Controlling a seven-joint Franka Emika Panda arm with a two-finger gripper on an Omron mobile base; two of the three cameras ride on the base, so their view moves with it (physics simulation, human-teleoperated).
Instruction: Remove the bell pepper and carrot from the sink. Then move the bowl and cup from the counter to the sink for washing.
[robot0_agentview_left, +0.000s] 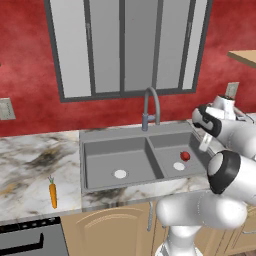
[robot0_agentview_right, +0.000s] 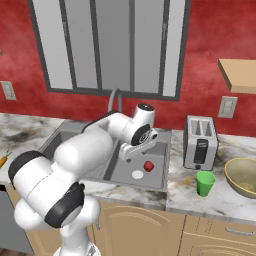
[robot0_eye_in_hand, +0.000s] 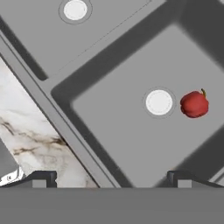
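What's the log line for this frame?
gripper: open, above sink | pepper: right basin, by drain | carrot: on counter | cup, bowl: on counter

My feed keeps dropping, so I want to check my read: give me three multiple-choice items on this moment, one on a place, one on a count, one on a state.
1. Where is the carrot?
A. left basin
B. on the counter, left of the sink
C. in the bowl

2. How many task items lie in the sink?
A. none
B. one
C. two

3. The gripper is:
A. open, holding nothing
B. shut on the pepper
C. shut on the cup

Answers: 1 B, it lies on the marble. 2 B, the pepper alone, beside the right drain. 3 A, fingertips apart above the basin.
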